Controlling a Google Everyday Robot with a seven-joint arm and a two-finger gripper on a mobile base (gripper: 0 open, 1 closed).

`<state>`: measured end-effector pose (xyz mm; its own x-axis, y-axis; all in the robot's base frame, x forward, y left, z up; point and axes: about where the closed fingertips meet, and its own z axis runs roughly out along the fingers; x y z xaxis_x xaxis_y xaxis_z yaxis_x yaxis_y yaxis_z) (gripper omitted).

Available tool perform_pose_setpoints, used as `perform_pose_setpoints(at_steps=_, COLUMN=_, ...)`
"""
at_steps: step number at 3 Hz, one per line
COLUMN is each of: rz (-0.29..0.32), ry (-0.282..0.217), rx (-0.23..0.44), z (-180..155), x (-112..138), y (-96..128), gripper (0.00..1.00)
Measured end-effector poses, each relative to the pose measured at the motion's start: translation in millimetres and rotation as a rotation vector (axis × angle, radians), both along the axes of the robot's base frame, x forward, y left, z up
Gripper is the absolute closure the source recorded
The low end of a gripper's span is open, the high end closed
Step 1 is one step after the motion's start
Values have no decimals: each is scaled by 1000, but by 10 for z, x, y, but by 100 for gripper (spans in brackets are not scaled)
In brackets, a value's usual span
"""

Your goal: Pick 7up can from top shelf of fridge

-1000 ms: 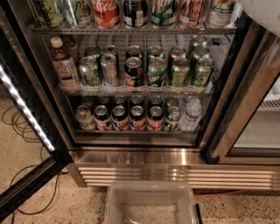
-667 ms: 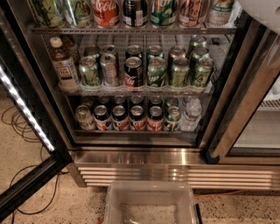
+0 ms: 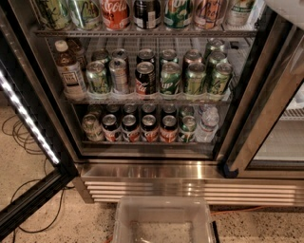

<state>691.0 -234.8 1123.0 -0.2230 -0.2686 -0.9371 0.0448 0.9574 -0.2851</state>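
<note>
Black door (image 3: 28, 209) hangs open at left with its LED strip (image 3: 23, 114) lit, so the fridge (image 3: 156, 172) interior is reachable. Top shelf (image 3: 142, 33) row, left to right: two pale green cans (image 3: 52, 12), red Coke can (image 3: 115, 12), dark can (image 3: 147, 12), green can (image 3: 178, 12), tan can (image 3: 209, 10), then a white can with a green band at far right. That last one is my best read for the 7up can (image 3: 240, 10): upright on the rack, top cropped, label not legible. Claw: not in view, so can't tell if it's open or closed. White shape (image 3: 289, 7) in the top right corner may be arm, unclear. Delta over the last second: slight shift of the far-right can and the white shape, same cans, same framing. Reads as approach done, though the state of the grasp on the target can't be seen. Pull-out must clear the tan can just beside it.
</note>
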Motion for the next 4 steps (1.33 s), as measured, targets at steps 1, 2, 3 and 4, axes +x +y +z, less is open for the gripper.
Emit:
perform_pose_setpoints(at_steps=1, rz=-2, ry=15, rx=15, z=-44, x=19, y=-19, gripper=100)
perform_pose_setpoints(at_steps=2, rz=-1, ry=15, rx=15, z=-4, x=21, y=-18, gripper=100)
perform_pose_setpoints(at_steps=3, rz=0, ry=24, rx=21, z=-25, x=40, y=-22, gripper=100)
perform_pose_setpoints(at_steps=4, rz=0, ry=24, rx=22, z=8, x=40, y=-22, gripper=100)
